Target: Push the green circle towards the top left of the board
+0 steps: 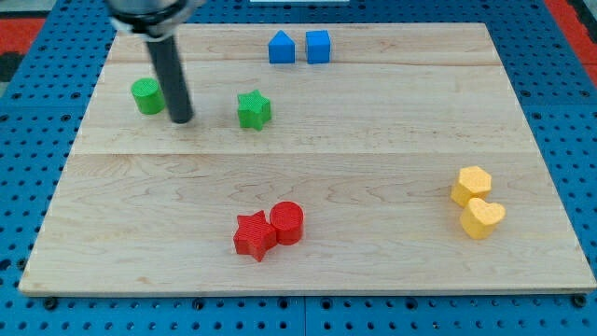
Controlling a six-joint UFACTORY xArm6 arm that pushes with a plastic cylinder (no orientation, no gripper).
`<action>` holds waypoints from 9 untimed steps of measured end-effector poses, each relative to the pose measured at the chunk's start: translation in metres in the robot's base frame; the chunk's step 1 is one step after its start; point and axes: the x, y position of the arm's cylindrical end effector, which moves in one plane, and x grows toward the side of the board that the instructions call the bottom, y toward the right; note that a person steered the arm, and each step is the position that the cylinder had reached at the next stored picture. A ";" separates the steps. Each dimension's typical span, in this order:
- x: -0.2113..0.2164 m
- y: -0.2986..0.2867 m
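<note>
Your arm carried no gripper at all, so nothing was clenched or released; it ended in a dark rod, and my tip [182, 120] rested on the counter [373, 159] just to the view's right of the green circle [146, 96], slightly lower than it. Whether the two touched could not be told. The green circle sat in the upper left part of the counter, already near the corner it was meant for.

The main risk, as I judged it, was the angle. A push from that side would drive the circle mostly toward the view's left, and the left edge was close, so it could slide off before gaining height. A glancing contact on a round block could also let it roll aside.

The green star [254, 109] stood on the tip's other side, apart and out of the way. The two blue blocks [299, 47], the red pair [269, 229] and the yellow pair [478, 201] were well apart. Nothing blocked the route.
</note>
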 end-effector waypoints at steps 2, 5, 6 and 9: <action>-0.080 -0.029; -0.089 -0.078; -0.119 -0.034; -0.111 -0.032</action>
